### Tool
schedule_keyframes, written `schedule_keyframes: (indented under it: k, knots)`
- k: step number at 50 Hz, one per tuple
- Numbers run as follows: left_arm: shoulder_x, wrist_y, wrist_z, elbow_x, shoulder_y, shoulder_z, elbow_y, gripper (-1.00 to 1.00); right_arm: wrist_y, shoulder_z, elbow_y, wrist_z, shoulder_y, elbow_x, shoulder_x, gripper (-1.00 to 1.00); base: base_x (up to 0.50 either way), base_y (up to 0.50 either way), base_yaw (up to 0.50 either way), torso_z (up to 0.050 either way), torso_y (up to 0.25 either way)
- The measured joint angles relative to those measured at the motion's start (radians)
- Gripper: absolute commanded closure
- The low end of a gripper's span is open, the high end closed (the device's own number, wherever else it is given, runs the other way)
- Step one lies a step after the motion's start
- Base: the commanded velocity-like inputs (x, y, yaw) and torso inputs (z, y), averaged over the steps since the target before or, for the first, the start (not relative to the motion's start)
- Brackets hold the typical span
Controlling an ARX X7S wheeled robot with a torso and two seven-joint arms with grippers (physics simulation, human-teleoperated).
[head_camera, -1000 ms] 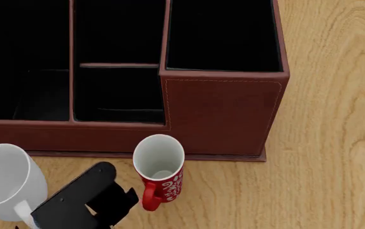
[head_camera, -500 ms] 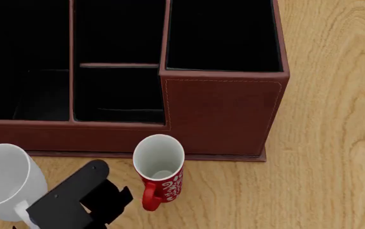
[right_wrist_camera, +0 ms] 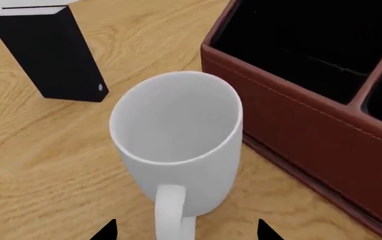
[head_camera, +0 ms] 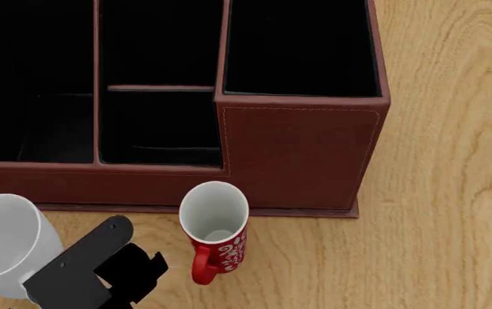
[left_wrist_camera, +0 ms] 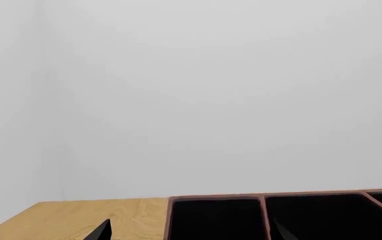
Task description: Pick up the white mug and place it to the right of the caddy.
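Right gripper [right_wrist_camera: 184, 231] nearest: only two dark fingertips [right_wrist_camera: 104, 231] show in the right wrist view, spread wide either side of the white mug's handle, holding nothing. That spacing reads as an approach lined up on the handle, jaws apart to take it between them; grasp not yet made

White mug [right_wrist_camera: 176, 147] stands upright on the wooden table [head_camera: 451, 193], handle turned toward the right wrist camera, mouth up and empty. In the head view it sits at the lower left edge, near the front wall of the caddy [head_camera: 301, 154] but apart from it, well left of where it must end up

Red mug [head_camera: 215, 228] upright just in front of the caddy, between white mug and the open table to the caddy's right; judged an obstacle for any low carry

Black book [right_wrist_camera: 47, 52] stands upright beyond the white mug

Left gripper [left_wrist_camera: 191, 234]: fingertips barely in view, apart and holding nothing, facing the caddy's compartments
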Motion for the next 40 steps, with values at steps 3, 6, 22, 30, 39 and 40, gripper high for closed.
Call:
schedule_keyframes:
  k: [3, 6, 22, 30, 39, 40]
  knots:
    - [-0.001, 0.002, 0.0, -0.001, 0.001, -0.001, -0.001, -1.0, 0.0, -0.004, 0.006, -0.001, 0.003, -0.001, -0.005, -1.0, 0.0, 0.0, 0.0, 0.0, 0.0]
    - [-0.002, 0.006, 0.0, -0.002, 0.003, -0.003, -0.004, -1.0, -0.001, -0.008, 0.012, -0.003, 0.004, -0.002, -0.009, -1.0, 0.0, 0.0, 0.0, 0.0, 0.0]
    - [-0.006, 0.015, -0.002, -0.008, 0.008, -0.008, -0.009, -1.0, -0.006, -0.03, 0.039, -0.01, 0.009, -0.005, -0.03, -1.0, 0.0, 0.0, 0.0, 0.0, 0.0]
    - [-0.009, 0.015, -0.004, -0.01, 0.008, -0.006, -0.01, -1.0, -0.012, -0.039, 0.053, -0.015, 0.01, -0.005, -0.036, -1.0, 0.0, 0.0, 0.0, 0.0, 0.0]
    - [-0.011, 0.018, -0.005, -0.011, 0.008, -0.005, -0.013, -1.0, -0.017, -0.047, 0.068, -0.018, 0.01, -0.006, -0.042, -1.0, 0.0, 0.0, 0.0, 0.0, 0.0]
    - [-0.012, 0.018, -0.005, -0.011, 0.009, -0.005, -0.013, -1.0, -0.018, -0.048, 0.07, -0.019, 0.01, -0.006, -0.042, -1.0, 0.0, 0.0, 0.0, 0.0, 0.0]
